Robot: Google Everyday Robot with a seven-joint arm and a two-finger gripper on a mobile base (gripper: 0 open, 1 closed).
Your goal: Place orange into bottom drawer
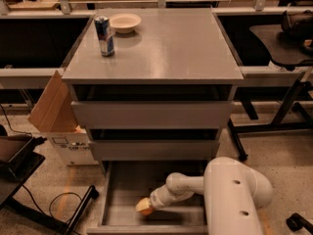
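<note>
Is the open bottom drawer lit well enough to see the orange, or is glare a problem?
Camera view: the bottom drawer lies dim, in shadow, but the orange stands out pale at the gripper, low inside that drawer; soft glare sits only on the cabinet top.

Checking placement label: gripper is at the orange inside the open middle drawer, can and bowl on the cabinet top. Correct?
Wrong drawer. The camera view shows the gripper at the orange inside the open bottom drawer; the middle drawer front above is shut. The can and bowl are on the cabinet top.
</note>
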